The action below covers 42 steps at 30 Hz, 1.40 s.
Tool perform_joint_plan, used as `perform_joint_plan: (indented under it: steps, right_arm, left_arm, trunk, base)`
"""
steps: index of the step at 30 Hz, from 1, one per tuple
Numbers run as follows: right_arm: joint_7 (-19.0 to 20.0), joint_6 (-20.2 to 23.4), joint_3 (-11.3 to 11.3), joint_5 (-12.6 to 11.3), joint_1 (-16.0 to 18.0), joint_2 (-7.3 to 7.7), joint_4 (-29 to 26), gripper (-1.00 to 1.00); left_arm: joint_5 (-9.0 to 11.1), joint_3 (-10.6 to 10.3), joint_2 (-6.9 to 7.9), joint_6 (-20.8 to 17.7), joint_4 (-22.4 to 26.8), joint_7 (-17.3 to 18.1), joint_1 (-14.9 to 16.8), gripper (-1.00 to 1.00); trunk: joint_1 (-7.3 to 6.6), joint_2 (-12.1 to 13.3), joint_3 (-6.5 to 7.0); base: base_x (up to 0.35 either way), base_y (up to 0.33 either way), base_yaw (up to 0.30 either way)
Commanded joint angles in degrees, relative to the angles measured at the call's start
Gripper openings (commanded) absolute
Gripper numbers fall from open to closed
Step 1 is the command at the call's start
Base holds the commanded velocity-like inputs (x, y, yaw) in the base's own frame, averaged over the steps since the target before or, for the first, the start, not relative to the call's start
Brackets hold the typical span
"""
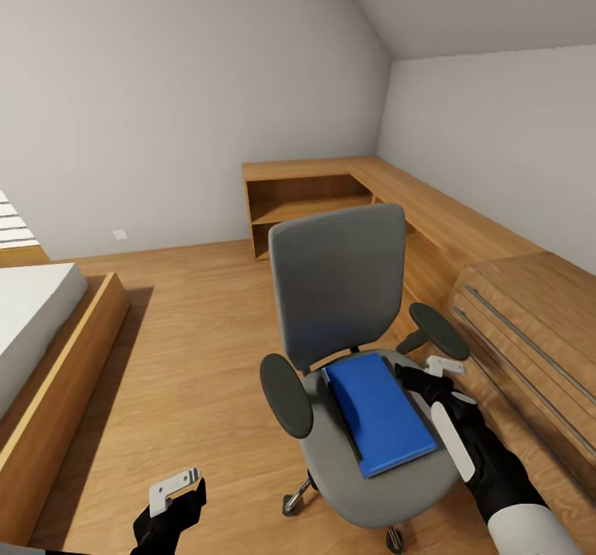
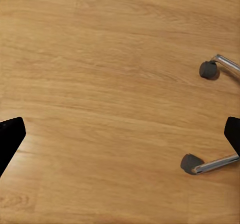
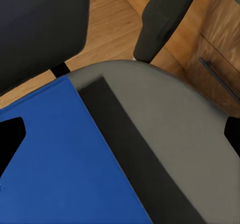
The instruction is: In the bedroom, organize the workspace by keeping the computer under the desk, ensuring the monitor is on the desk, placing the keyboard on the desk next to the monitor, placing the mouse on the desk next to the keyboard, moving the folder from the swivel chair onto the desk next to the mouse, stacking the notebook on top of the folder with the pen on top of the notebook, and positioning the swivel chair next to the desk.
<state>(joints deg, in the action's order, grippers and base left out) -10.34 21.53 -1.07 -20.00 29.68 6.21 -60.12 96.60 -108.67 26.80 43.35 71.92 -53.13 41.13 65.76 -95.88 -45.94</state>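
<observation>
Swivel chair [image 1: 348,348] stands on the wood floor [image 1: 190,332] between the bed [image 1: 41,348] and the low dresser with bar handles [image 1: 530,332], seat facing the robot. The blue folder [image 1: 379,413] lies flat on the seat, its far end toward the backrest and its near end short of the seat's front edge; in the right wrist view a dark strip [image 3: 135,149] runs along its edge, maybe the notebook, can't tell.

Right end effector [image 1: 437,377] hovers over the right side of the seat, just past the folder's right edge and near the right armrest [image 1: 439,330]. Its fingers are spread wide, nothing between them. The right wrist view looks straight down at the folder [image 3: 60,159] and the grey seat [image 3: 175,134], so it appears to be lining up to take the folder from its free side edge.

Left end effector [image 1: 175,489] hangs low by the chair's front left corner, fingers spread and empty, probably parked clear of the reach. The left wrist view shows floor and two castors [image 2: 208,69].
</observation>
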Motion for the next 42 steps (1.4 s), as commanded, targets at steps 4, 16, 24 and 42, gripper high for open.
perform_joint_plan:
  steps: [4,16,24,42]
  right_arm:
    - [-0.34,0.19,-0.08,-0.55,0.03,0.01,-0.15,1.0]
    - [-0.29,0.18,-0.4,-0.4,0.03,-0.05,-0.17,1.0]
    - [-0.29,0.18,-0.49,-0.39,0.03,-0.05,-0.17,1.0]
    - [-0.29,0.16,-0.59,-0.3,0.03,-0.11,0.18,1.0]
  left_arm:
    - [-0.02,-0.14,0.01,0.06,0.08,-0.22,0.1,1.0]
    - [-0.07,-0.14,0.01,0.06,0.08,-0.22,0.1,1.0]
    - [-0.08,-0.18,-0.05,0.06,0.1,-0.22,0.1,1.0]
    - [-0.06,-0.23,-0.25,0.05,0.14,-0.22,0.1,1.0]
  trunk:
    - [0.0,-0.03,-0.05]
    - [1.53,-2.84,-1.31]
    - [3.29,-6.04,-2.74]
    - [7.25,-13.26,-5.98]
  base:
    - [0.0,0.0,0.0]
    - [0.0,0.0,0.0]
    - [0.0,0.0,0.0]
    - [0.0,0.0,0.0]
